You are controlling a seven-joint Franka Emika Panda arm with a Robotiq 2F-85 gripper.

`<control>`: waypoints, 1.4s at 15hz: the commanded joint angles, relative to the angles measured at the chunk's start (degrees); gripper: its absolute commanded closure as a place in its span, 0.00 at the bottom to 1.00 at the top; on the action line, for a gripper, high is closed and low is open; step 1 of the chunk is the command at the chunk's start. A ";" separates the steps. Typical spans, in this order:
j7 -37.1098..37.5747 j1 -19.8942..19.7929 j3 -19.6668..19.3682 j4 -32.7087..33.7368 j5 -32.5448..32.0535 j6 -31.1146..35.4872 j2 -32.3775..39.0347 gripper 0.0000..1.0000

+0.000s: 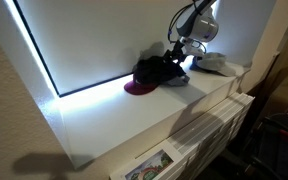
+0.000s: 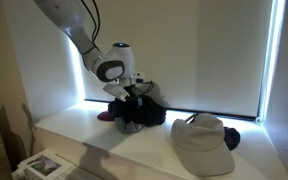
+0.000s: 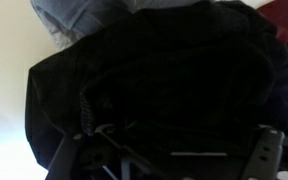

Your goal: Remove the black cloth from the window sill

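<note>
The black cloth point(image 1: 154, 71) lies bunched in a heap on the white window sill point(image 1: 114, 115), against the drawn blind; it shows in both exterior views point(image 2: 149, 112). My gripper point(image 1: 177, 56) is down at the heap's top point(image 2: 133, 99). In the wrist view the black cloth point(image 3: 154, 80) fills nearly the whole picture. The gripper point(image 3: 172, 152) has its fingers wide apart at the bottom corners, with the cloth between them. It looks open; the fingertips are dark against the cloth.
A maroon item point(image 1: 136, 89) lies under the cloth's edge point(image 2: 105, 115). A pale grey cap point(image 2: 199, 140) sits on the sill beside the heap point(image 1: 220, 63). A white radiator point(image 1: 219, 125) runs below the sill. A magazine point(image 2: 39, 165) lies lower down.
</note>
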 commanded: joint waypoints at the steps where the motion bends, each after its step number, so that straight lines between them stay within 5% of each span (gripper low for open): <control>1: -0.06 0.59 -0.53 0.05 0.37 -0.11 -0.11 0.00; 5: -0.70 -0.03 0.16 0.15 0.98 0.47 0.04 0.00; 7: -2.62 -1.38 2.08 0.44 2.40 1.68 0.44 0.26; 17: -6.44 -5.19 6.97 0.93 3.98 4.57 1.18 0.97; 21: -6.94 -6.22 7.88 1.15 4.13 4.72 1.45 1.00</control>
